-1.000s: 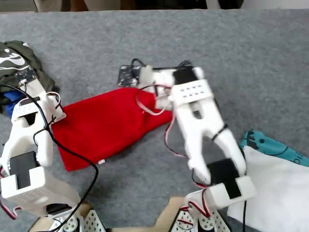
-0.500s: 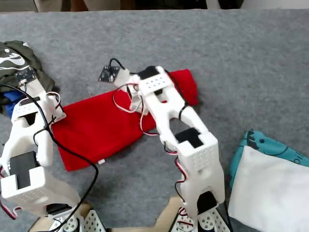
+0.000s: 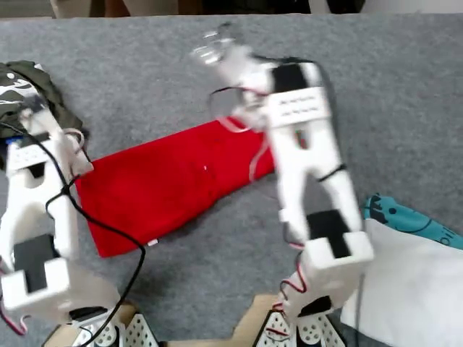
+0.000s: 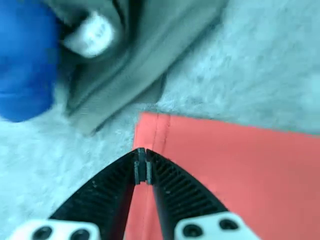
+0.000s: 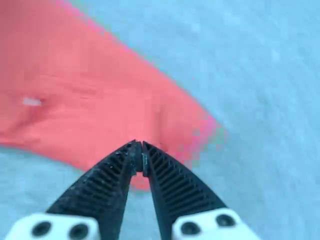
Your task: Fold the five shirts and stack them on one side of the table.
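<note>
Raised and swung toward the far edge since half a second ago: right arm [image 3: 307,137], then lying low across the red shirt [image 3: 159,184], now with the right jaws blurred high over the shirt's far end. Shifted only slightly: left arm [image 3: 36,210].

Red shirt: smooth cloth, lying flat as a long slanted band with straight edges. Near end at the left arm, far end under the right arm. Small white tag [image 3: 152,243] at the near edge. Table cover: grey, with a felt-like nap.

Right jaws: black, ribbed inner faces, tips closed together. Held above the shirt's tapered end, near its edge.

Left jaws: same build, tips together at the shirt's hemmed corner, right where red meets grey. Whether any cloth is pinched cannot be told.

Just beside that corner: crumpled olive shirt [image 4: 140,50], with a blue cloth [image 4: 25,60] against it.

At the table's near right: flat white shirt [image 3: 412,289] lying over a teal shirt [image 3: 401,215] that shows past its edge.
</note>
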Motion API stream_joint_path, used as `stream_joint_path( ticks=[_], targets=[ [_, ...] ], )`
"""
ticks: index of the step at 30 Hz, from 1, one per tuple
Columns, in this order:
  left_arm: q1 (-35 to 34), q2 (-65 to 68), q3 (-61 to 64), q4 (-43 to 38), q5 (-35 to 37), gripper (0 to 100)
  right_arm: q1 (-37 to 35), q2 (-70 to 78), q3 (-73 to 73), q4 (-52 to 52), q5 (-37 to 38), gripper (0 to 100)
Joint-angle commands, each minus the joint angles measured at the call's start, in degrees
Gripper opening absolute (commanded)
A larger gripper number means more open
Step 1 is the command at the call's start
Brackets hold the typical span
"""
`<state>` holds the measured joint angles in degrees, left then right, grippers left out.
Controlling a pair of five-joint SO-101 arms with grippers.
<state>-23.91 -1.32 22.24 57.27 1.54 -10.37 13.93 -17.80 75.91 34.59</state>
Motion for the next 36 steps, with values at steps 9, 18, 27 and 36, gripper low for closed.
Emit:
stream_joint_path(
  ticks=[9,18,27,36],
  targets=[
    [-1.32,-13.76,-7.65,27.25,-3.25,3,20.26,12.18,5.85,-30.15,-6.68,0.8],
    [-0.97,-13.49,2.64,22.07,2.64,31,20.35,23.43,-6.2,-26.29,-6.51,0.9],
    [0.88,-6.9,8.62,13.8,2.99,30,20.26,31.96,-17.89,-21.36,-6.51,0.9],
    [-4.4,1.36,6.15,13.71,2.81,30,20.26,38.55,-28.79,-15.82,-6.51,0.9]
  ],
)
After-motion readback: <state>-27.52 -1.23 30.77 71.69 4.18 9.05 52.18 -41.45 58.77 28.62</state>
